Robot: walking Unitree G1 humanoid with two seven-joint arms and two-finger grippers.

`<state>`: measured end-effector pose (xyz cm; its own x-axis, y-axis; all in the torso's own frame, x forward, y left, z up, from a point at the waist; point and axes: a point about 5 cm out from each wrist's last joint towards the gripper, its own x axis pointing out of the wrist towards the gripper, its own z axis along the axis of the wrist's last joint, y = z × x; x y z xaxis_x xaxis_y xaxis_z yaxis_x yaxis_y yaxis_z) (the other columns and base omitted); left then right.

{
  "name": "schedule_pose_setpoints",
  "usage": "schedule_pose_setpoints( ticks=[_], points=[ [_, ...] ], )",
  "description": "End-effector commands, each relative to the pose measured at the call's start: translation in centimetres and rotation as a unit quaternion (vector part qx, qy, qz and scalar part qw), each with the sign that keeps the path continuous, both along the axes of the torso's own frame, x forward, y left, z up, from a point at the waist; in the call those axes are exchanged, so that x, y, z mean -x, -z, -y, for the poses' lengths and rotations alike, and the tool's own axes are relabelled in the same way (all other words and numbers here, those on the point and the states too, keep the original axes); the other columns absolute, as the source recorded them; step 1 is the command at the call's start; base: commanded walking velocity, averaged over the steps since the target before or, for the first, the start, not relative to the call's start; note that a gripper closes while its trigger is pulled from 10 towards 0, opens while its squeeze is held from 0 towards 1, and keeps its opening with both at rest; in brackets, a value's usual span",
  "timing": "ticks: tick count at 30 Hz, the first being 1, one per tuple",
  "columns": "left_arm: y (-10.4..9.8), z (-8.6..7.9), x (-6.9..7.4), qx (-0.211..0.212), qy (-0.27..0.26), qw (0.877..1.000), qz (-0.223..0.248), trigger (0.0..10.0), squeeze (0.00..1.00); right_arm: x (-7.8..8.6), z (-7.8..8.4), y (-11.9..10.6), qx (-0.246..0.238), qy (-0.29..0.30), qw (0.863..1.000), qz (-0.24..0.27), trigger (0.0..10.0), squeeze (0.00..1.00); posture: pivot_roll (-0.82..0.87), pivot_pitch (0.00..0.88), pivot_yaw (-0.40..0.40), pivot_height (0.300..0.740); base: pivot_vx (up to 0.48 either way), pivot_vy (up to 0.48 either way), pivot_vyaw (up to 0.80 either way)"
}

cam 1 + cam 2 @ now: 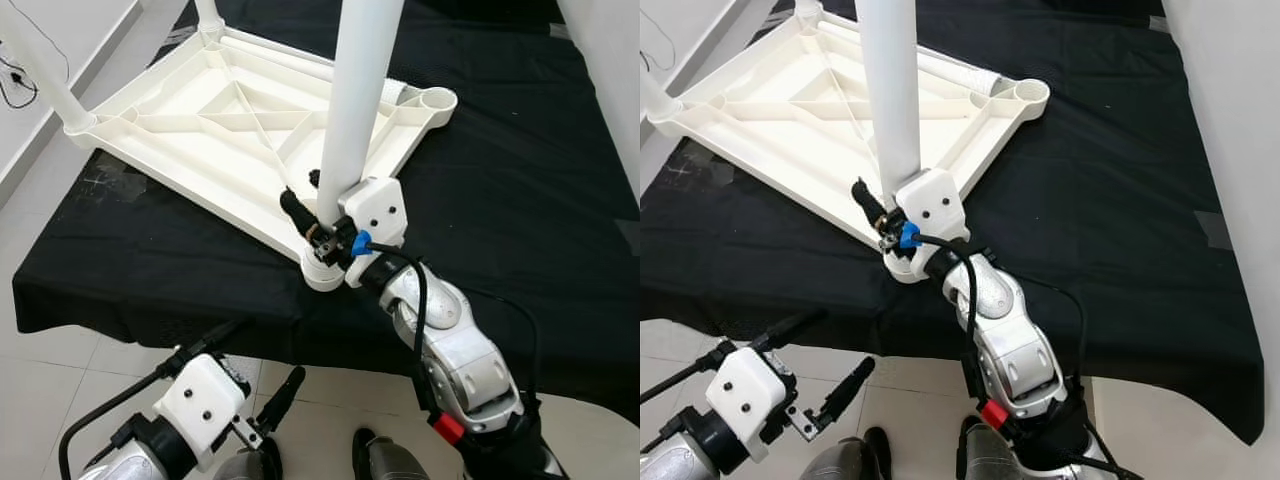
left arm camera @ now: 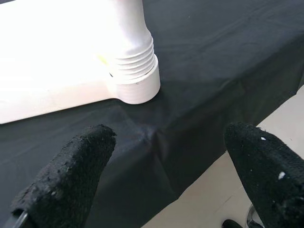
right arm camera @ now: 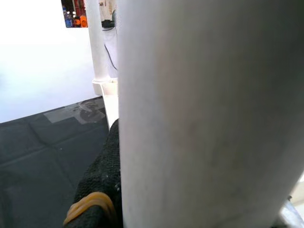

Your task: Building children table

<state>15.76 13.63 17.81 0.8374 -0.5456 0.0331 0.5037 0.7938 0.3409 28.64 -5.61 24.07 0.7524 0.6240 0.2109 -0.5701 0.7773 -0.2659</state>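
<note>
At the near edge of the black-draped worktop (image 1: 520,200), upturned white tabletop (image 1: 220,130), right gripper (image 1: 318,228) jaws clamped on upright white leg (image 1: 355,100) in near corner socket, bare cloth toward 3 o'clock, left gripper (image 1: 262,385) low at 7 o'clock over floor tiles (image 1: 40,385), jaws spread, empty.

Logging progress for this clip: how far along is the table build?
Done: two legs stand in the far corners of the upturned tabletop. In hand: the right gripper clamps a third leg upright in the near corner socket. Left: the right-hand corner socket is empty. The left gripper hangs open below the edge.
</note>
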Motion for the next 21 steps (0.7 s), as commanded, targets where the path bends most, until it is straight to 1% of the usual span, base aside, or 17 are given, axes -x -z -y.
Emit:
schedule_pose_setpoints(
  ticks=[1,6,8,12,14,17,20,21],
  points=[
    [0.5,0.0,0.2,-0.005,-0.002,1.0,-0.009,10.0,0.0,-0.3,-0.5,3.2,0.093,-0.019,0.993,-0.064,10.0,0.0,0.05,0.315,-0.008,0.74,0.0,0.0,0.0],
    [0.4,0.1,0.2,-0.004,-0.002,1.0,-0.009,10.0,0.0,-0.5,-0.5,3.2,0.114,-0.037,0.99,-0.069,10.0,0.0,0.05,0.314,-0.011,0.74,0.0,0.0,0.0],
    [0.5,0.1,0.2,-0.004,-0.002,1.0,-0.009,10.0,0.0,-0.5,-0.5,3.2,0.115,-0.04,0.99,-0.071,10.0,0.0,0.05,0.314,-0.011,0.74,0.0,0.0,0.0],
    [0.5,0.2,0.2,-0.003,-0.002,1.0,-0.009,10.0,0.0,-0.6,-0.3,3.0,0.098,-0.065,0.989,-0.094,10.0,0.0,0.05,0.308,-0.013,0.74,0.0,0.0,0.0],
    [0.5,0.2,0.2,-0.003,-0.002,1.0,-0.009,10.0,0.0,-0.7,-0.3,2.9,0.096,-0.074,0.988,-0.098,10.0,0.0,0.05,0.307,-0.013,0.74,0.0,0.0,0.0],
    [0.6,0.2,0.2,-0.002,-0.002,1.0,-0.01,10.0,0.0,-0.9,0.2,2.8,0.086,-0.102,0.984,-0.12,10.0,0.0,0.05,0.304,-0.014,0.74,0.0,0.0,0.0],
    [0.6,0.3,0.2,-0.001,-0.002,1.0,-0.01,10.0,0.0,-1.1,0.4,2.8,0.081,-0.112,0.981,-0.135,10.0,0.0,0.05,0.302,-0.017,0.74,0.0,0.0,0.0],
    [0.6,0.3,0.2,-0.001,-0.002,1.0,-0.009,10.0,0.0,-1.3,0.7,2.6,0.071,-0.121,0.978,-0.151,10.0,0.0,0.05,0.302,-0.02,0.74,0.0,0.0,0.0]
  ],
)
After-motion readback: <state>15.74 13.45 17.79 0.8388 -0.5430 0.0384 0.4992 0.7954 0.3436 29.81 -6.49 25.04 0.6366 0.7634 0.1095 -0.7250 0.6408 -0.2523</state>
